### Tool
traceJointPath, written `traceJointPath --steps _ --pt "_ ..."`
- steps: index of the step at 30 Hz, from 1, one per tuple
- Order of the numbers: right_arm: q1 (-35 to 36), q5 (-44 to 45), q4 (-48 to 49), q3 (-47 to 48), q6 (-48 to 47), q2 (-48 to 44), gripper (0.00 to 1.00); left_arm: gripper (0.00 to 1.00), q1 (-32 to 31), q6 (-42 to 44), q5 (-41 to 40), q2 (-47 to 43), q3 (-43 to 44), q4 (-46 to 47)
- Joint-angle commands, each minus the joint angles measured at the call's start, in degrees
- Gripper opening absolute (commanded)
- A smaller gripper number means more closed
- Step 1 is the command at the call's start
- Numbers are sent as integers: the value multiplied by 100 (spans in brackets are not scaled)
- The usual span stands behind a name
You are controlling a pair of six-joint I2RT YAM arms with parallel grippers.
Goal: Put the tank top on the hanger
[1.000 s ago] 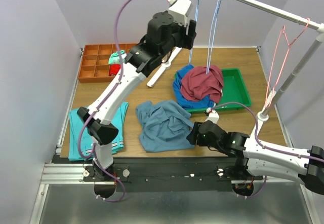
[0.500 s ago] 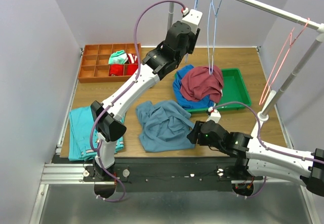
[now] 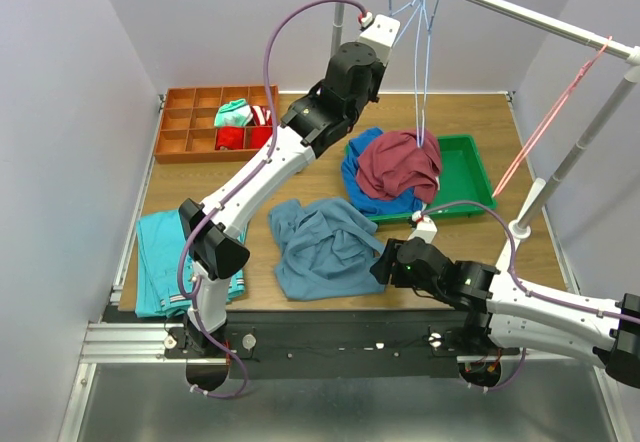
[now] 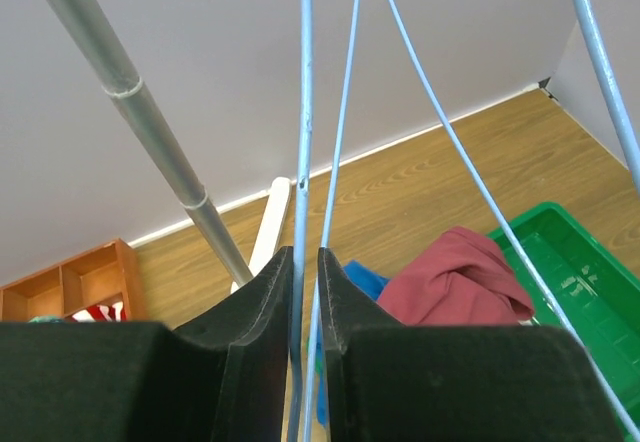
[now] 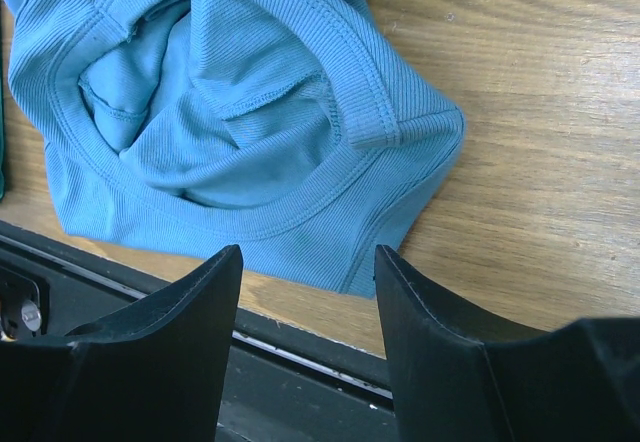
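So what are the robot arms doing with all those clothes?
Up by the metal rail, the left claw is pinched shut on a thin light-blue wire hanger. The right claw is open, hovering over the edge of the crumpled slate-blue knit tank top lying on the wooden table. The top is not on the hanger yet.
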Motion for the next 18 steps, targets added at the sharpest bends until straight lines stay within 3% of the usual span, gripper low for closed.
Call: traceJointPath --steps 1,8,18 --pt "31 243 -162 37 43 -8 64 24 102 109 341 54 247 110" --pt "31 234 -153 45 43 -17 64 24 322 -322 1053 151 458 -136" --pt "31 208 -179 72 52 -26 64 25 436 -612 1432 274 546 -233"
